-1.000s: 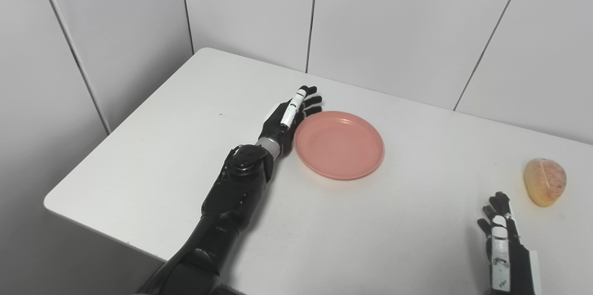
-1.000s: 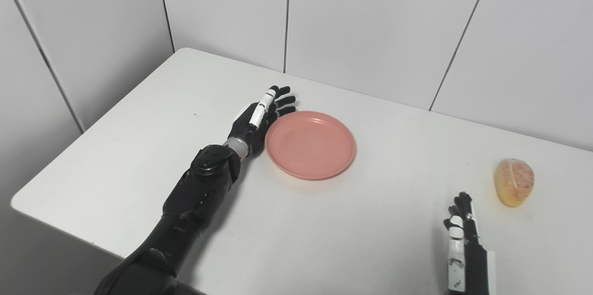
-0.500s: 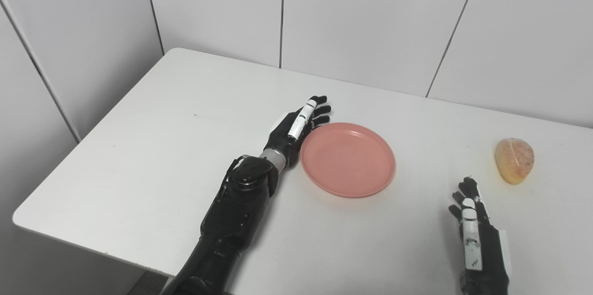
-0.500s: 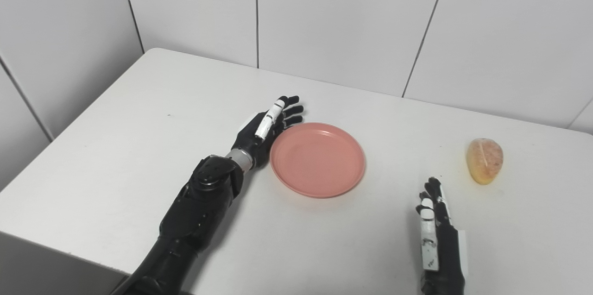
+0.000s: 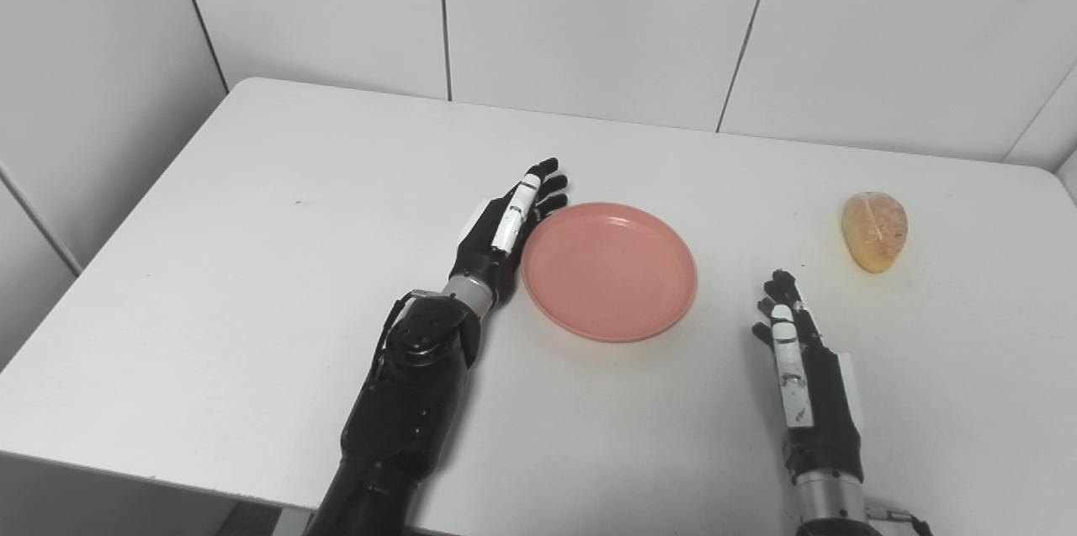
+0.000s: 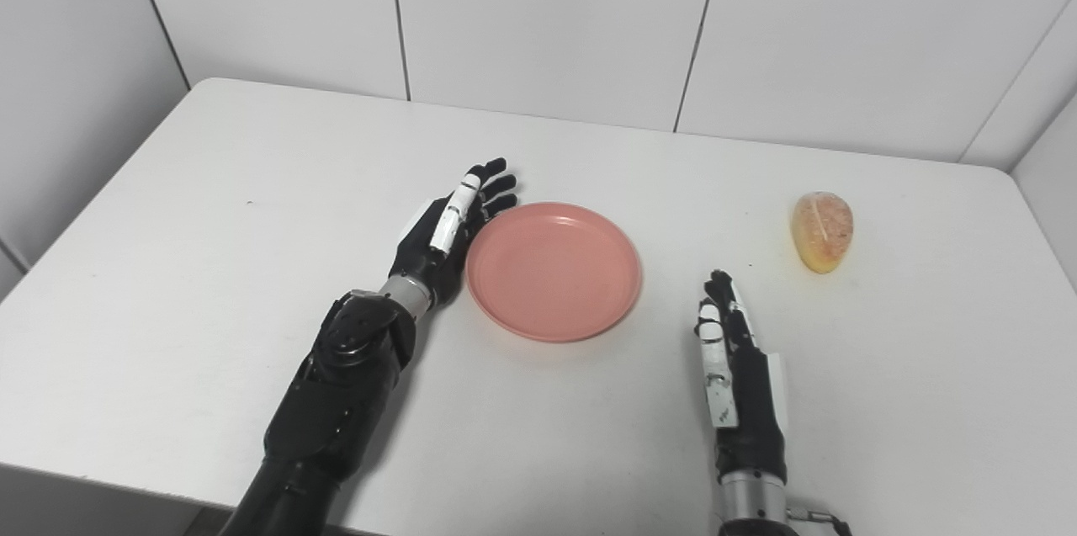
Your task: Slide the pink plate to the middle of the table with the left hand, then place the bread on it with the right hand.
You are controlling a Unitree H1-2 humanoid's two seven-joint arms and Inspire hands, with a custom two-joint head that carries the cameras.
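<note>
A round pink plate (image 5: pixel 609 270) lies flat near the middle of the white table (image 5: pixel 252 208). My left hand (image 5: pixel 508 226) is open, fingers straight, its edge against the plate's left rim. A golden bread roll (image 5: pixel 874 230) lies on the table at the far right, apart from the plate. My right hand (image 5: pixel 799 351) is open and empty, fingers pointing away from me, between the plate and the bread and nearer to me than both. The same scene shows in the right eye view, with the plate (image 6: pixel 554 268) and the bread (image 6: pixel 822 230).
White tiled walls stand close behind the table and at its left. The table's front edge (image 5: pixel 168 485) runs along the bottom and its right corner (image 5: pixel 1052 174) is near the bread.
The camera has swung to the right, so the whole picture shifted. My left hand has stayed against the plate's left rim. My right hand has come further forward onto the table.
</note>
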